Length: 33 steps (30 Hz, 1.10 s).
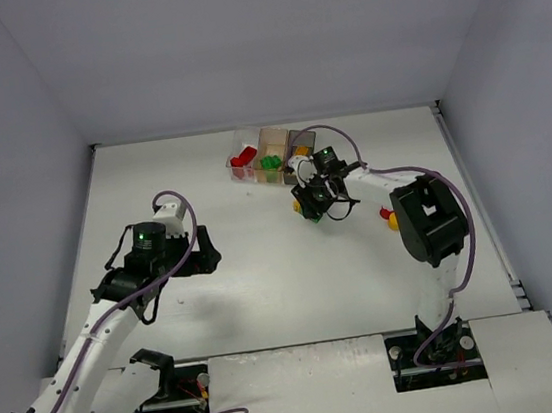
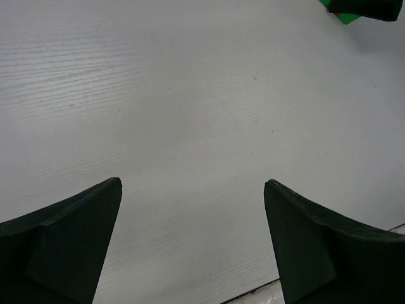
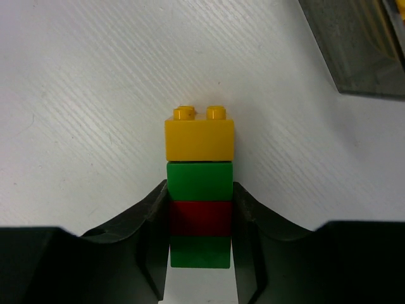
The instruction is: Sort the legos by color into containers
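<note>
A four-brick stack of legos [image 3: 200, 171], yellow, green, red, green, lies on the white table. My right gripper [image 3: 200, 196] is shut on it, its fingers [image 3: 152, 215] pressing both sides of the red and lower green bricks. From above, this stack [image 1: 302, 208] sits just in front of the containers, under the right gripper [image 1: 314, 202]. The clear container [image 1: 237, 170] holds red legos [image 1: 243, 157], the orange-tinted one [image 1: 271, 138] holds green legos [image 1: 271, 163], and the dark one [image 1: 302, 142] stands to their right. My left gripper [image 2: 193, 183] hangs open over bare table.
A couple of loose legos, red and yellow [image 1: 389, 217], lie beside the right arm's forearm. A corner of the dark container [image 3: 354, 57] shows at the upper right of the right wrist view. Grey walls enclose the table on three sides.
</note>
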### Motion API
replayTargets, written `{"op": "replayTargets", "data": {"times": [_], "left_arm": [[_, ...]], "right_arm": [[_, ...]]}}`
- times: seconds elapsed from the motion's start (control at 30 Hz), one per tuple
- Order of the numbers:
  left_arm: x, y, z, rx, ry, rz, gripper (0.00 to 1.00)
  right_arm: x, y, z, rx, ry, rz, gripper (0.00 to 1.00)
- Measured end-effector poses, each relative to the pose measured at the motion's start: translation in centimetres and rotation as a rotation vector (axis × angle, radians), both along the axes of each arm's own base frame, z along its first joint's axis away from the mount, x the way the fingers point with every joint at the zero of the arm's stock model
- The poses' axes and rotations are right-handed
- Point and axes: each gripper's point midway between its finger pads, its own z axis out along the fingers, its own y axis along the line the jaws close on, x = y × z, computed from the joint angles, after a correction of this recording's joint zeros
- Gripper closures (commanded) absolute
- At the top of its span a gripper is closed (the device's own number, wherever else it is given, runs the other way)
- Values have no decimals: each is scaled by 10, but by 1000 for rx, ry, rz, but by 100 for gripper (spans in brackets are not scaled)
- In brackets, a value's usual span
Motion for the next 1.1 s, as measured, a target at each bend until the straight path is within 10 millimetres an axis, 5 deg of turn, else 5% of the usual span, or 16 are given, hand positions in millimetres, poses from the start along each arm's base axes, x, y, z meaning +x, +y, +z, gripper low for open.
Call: {"op": "replayTargets", "data": {"times": [0.1, 0.2, 0.3, 0.53, 0.67, 1.1], "left_arm": [[-1, -5, 3, -34, 5, -6, 13], [-3, -14, 8, -93, 24, -7, 13], [1, -25, 24, -173, 32, 1, 13], [27, -64, 98, -431, 25, 2, 13], [41, -87, 133, -539, 43, -23, 17], [27, -167, 168, -615, 52, -231, 28]], "right_arm": [[0, 1, 1, 7, -7, -2, 100], [-9, 2, 5, 13, -5, 0, 100], [-24, 8, 29, 39, -35, 12, 100], [-69, 49, 180, 248, -340, 125, 100], [-94, 54, 232, 344, -449, 159, 100], [-120, 54, 241, 391, -430, 162, 98]]}}
